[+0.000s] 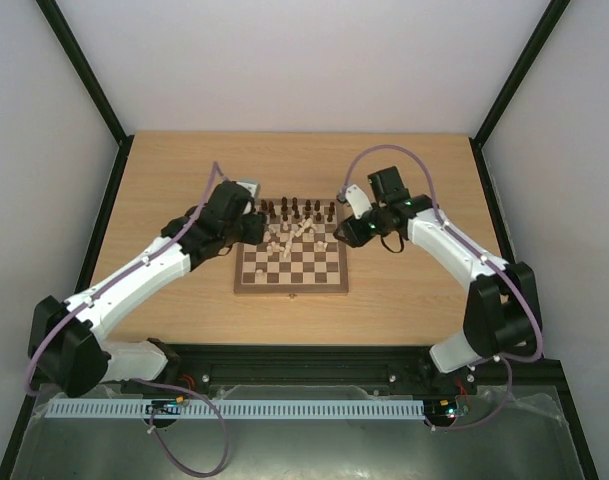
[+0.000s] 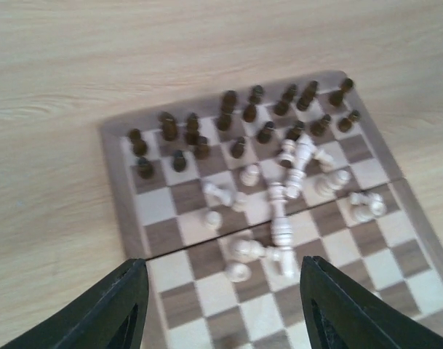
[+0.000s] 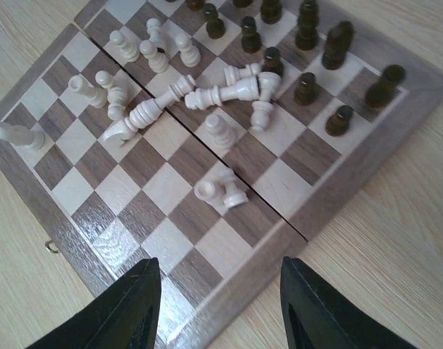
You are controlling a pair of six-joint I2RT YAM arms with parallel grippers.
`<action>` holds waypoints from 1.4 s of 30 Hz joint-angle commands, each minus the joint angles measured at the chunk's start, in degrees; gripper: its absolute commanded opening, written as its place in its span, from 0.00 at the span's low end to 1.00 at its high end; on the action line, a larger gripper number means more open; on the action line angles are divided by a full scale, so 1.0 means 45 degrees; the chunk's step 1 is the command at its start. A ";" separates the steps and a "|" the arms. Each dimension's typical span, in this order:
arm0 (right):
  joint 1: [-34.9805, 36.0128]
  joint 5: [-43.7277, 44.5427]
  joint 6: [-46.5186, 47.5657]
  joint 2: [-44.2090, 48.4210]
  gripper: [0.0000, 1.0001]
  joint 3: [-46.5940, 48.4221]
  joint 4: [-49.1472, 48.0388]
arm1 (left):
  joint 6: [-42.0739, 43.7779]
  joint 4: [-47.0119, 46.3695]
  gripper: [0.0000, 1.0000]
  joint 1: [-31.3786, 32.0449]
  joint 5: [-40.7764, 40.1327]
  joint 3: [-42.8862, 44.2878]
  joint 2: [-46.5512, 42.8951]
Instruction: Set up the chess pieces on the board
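The board (image 1: 292,272) lies mid-table. Dark pieces (image 1: 299,209) stand in two rows along its far edge. Cream pieces (image 1: 282,236) lie in a jumble near the middle, many toppled. In the left wrist view the dark pieces (image 2: 239,120) stand at the top and the cream pieces (image 2: 279,203) lie tumbled below them. In the right wrist view cream pieces (image 3: 206,98) lie scattered, and the dark pieces (image 3: 301,51) stand at upper right. My left gripper (image 2: 221,305) is open and empty above the board's left side. My right gripper (image 3: 221,305) is open and empty above the board's right edge (image 3: 330,203).
The light wood tabletop (image 1: 414,290) surrounds the board. Black frame posts (image 1: 89,75) rise at the back corners. A black rail (image 1: 304,365) runs along the near edge by the arm bases.
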State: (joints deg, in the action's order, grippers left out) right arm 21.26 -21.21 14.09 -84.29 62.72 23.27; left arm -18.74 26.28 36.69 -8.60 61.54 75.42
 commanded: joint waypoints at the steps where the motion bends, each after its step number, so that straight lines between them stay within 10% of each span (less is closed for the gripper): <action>1: 0.0819 0.0611 0.0493 -0.1374 0.46 0.1210 0.1251 | 0.0952 -0.1402 0.61 -0.1087 -0.0162 -0.1356 -0.1144; 16: 0.2002 0.1744 0.0801 -0.4239 0.47 0.2696 0.1730 | 0.0845 -0.1952 0.64 -0.2352 0.0069 -0.2269 -0.1781; 42: 0.2620 0.2390 0.0776 -0.5463 0.19 0.3499 0.1811 | 0.0963 -0.1842 0.63 -0.2368 0.0094 -0.2210 -0.1368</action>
State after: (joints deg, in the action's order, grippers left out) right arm 32.64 -11.22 17.63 -107.74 77.19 28.45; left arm -15.33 18.33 26.33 -7.94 51.24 69.06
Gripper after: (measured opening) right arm 0.217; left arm 0.633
